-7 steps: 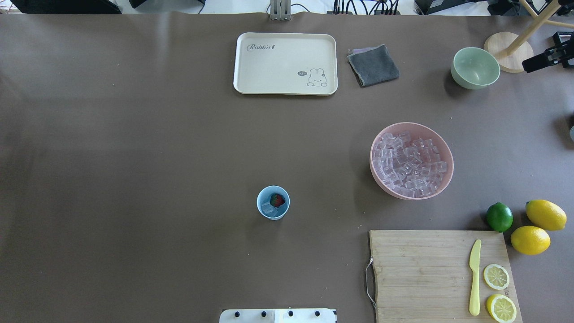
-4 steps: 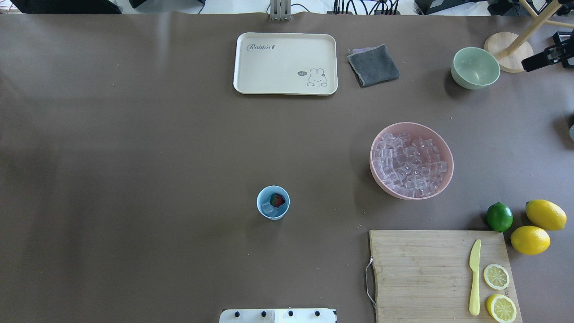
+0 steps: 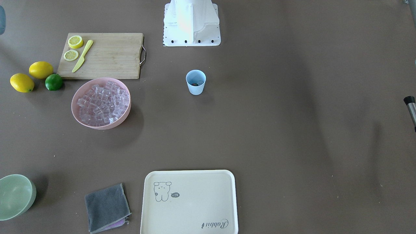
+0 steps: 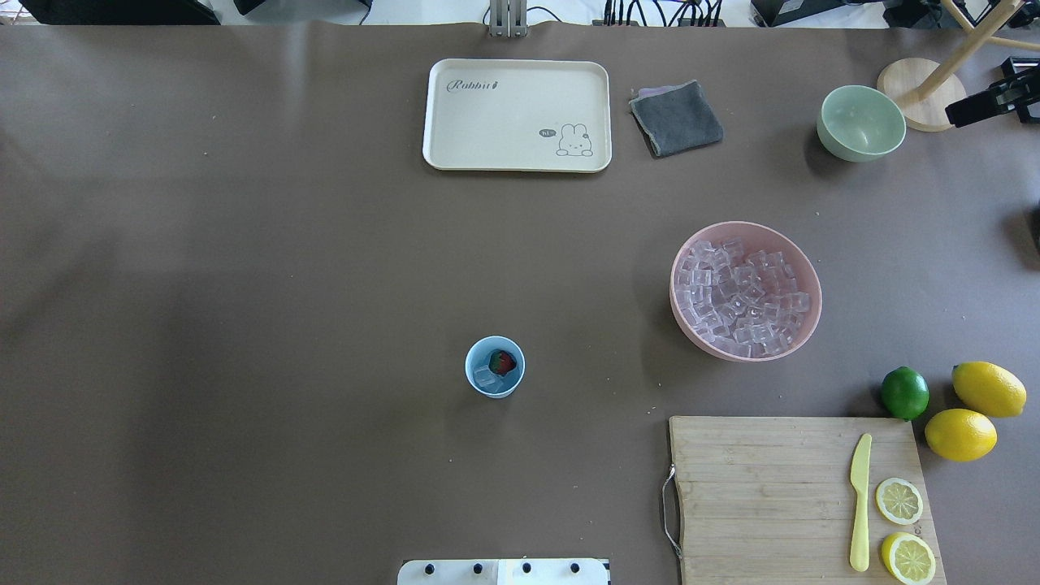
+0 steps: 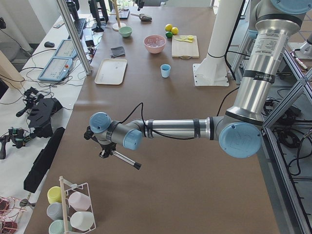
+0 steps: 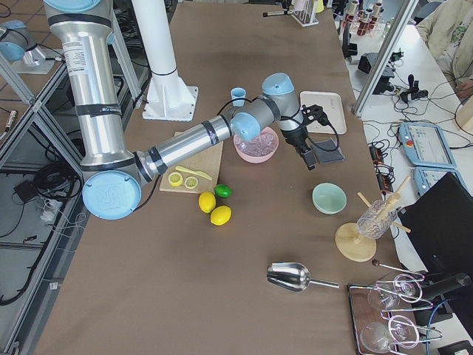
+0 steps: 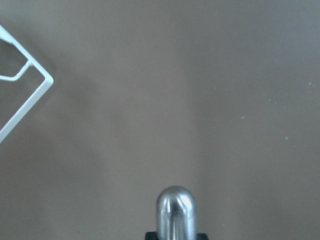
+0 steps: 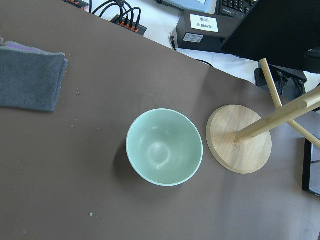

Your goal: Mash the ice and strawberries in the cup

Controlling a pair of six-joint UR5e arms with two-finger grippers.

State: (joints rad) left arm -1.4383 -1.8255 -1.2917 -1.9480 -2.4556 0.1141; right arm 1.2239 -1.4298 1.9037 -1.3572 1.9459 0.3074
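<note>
The light blue cup (image 4: 495, 367) stands mid-table, also in the front view (image 3: 195, 83). Inside it lie a dark red strawberry (image 4: 504, 361) and clear ice (image 4: 485, 379). My left gripper (image 5: 107, 152) is far off at the table's left end, shut on a steel muddler (image 5: 124, 160) whose rounded tip shows in the left wrist view (image 7: 175, 212). My right gripper (image 4: 955, 120) hovers at the far right by the pale green bowl (image 8: 164, 146). I cannot tell whether it is open or shut.
A pink bowl (image 4: 673, 288) full of ice cubes (image 4: 743, 296) sits right of the cup. A cutting board (image 4: 764, 487) with knife and lemon slices, a lime (image 4: 904, 393), lemons, a cream tray (image 4: 517, 114), a grey cloth (image 4: 676, 118) and a wooden stand (image 8: 239, 139) are around.
The right gripper has stayed near the right edge of the overhead view. The cup and its contents have not moved.
</note>
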